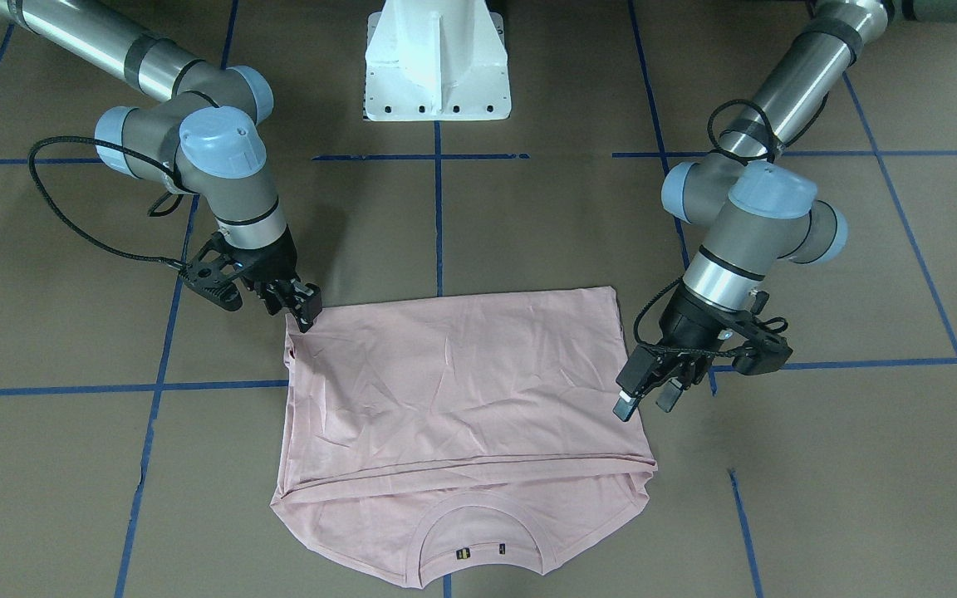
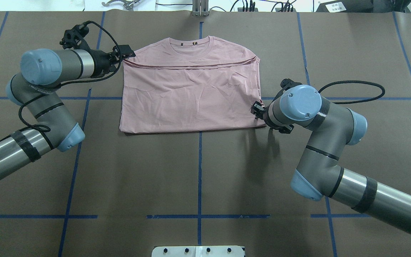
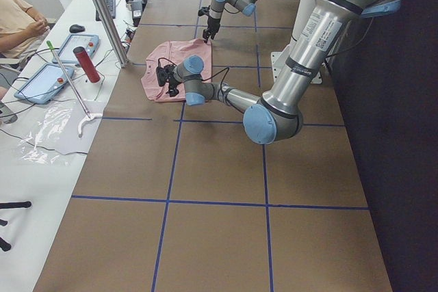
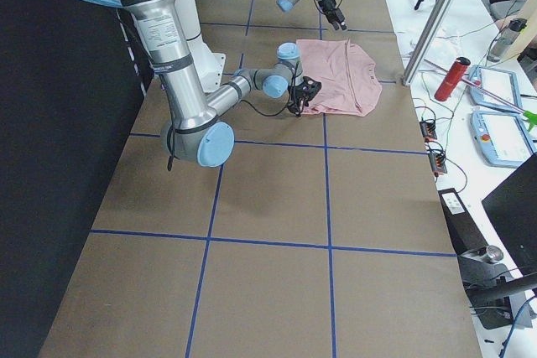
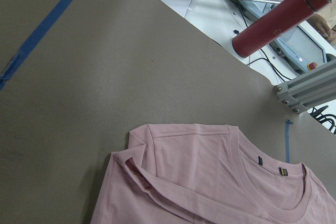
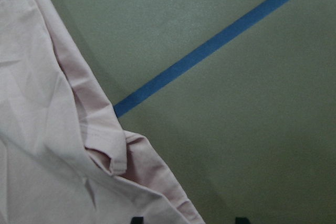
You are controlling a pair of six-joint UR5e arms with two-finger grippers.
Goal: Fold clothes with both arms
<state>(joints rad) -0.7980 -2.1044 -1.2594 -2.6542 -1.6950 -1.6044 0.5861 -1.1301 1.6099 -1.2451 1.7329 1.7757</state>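
Pink, thin and limp, the short-sleeved T-shirt (image 2: 191, 96) lies folded double, flat on the brown table (image 2: 137, 171); it should crease and slip easily, so pinch both layers at corners. Black two-finger left gripper (image 1: 645, 404) hovers, fingers apart, just beside the corner nearest the collar (image 2: 192, 44); black right gripper (image 1: 306, 314) sits at the opposite folded corner, tips apart.

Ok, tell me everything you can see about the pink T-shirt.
The T-shirt is light pink, wrinkled fabric, lying flat on the brown table. It is folded: sides turned in, lower half doubled up to just short of the ribbed round collar at the far end, which carries two small dark labels. No print shows. The open right gripper is at its near corner, the open left gripper by its far side edge; contact is unclear.
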